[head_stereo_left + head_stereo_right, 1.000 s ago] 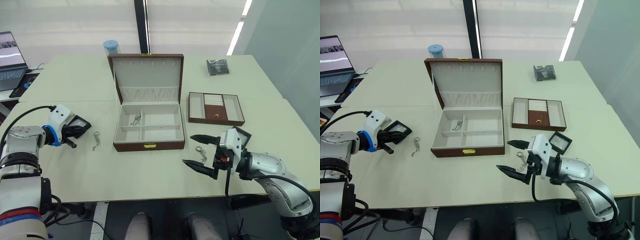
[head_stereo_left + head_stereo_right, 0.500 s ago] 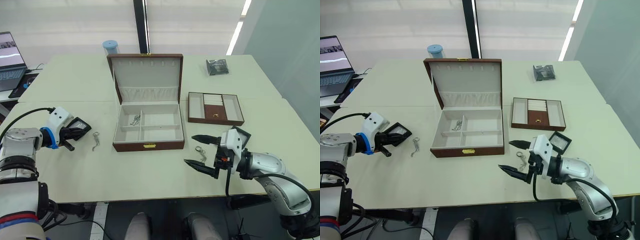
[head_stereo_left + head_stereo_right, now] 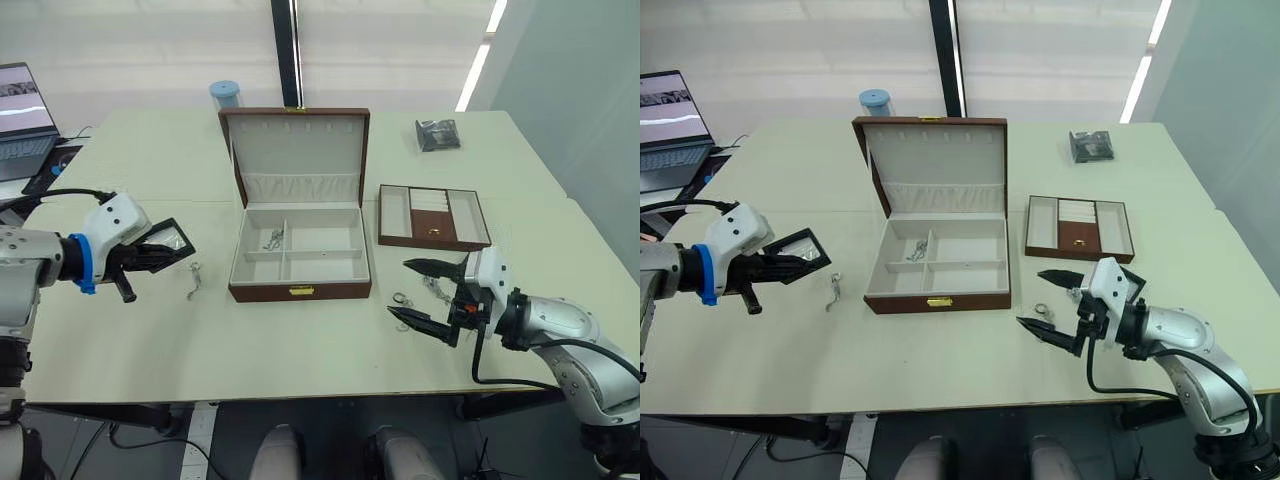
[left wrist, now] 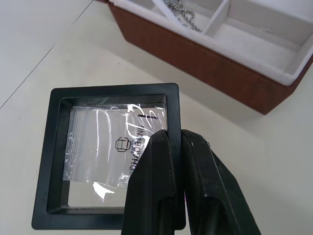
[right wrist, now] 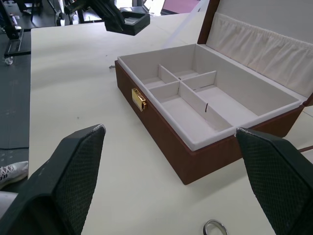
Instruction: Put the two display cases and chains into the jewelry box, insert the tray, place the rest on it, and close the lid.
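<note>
One display case, a black frame with a clear window, hangs just above the table left of the jewelry box. My left gripper is shut on its edge, and the fingers pinch the frame. The box stands open with its lid upright. One chain lies in a rear compartment. Another chain lies on the table left of the box. My right gripper is open over a small ring and chain right of the box. The tray sits behind it.
A blue cup stands behind the lid and a black packet lies at the back right. A laptop sits on the far left. The box's gold clasp faces the front edge.
My left gripper has lifted the display case off the table and carried it slightly toward the box. My right gripper has shifted a little to the right, still open.
</note>
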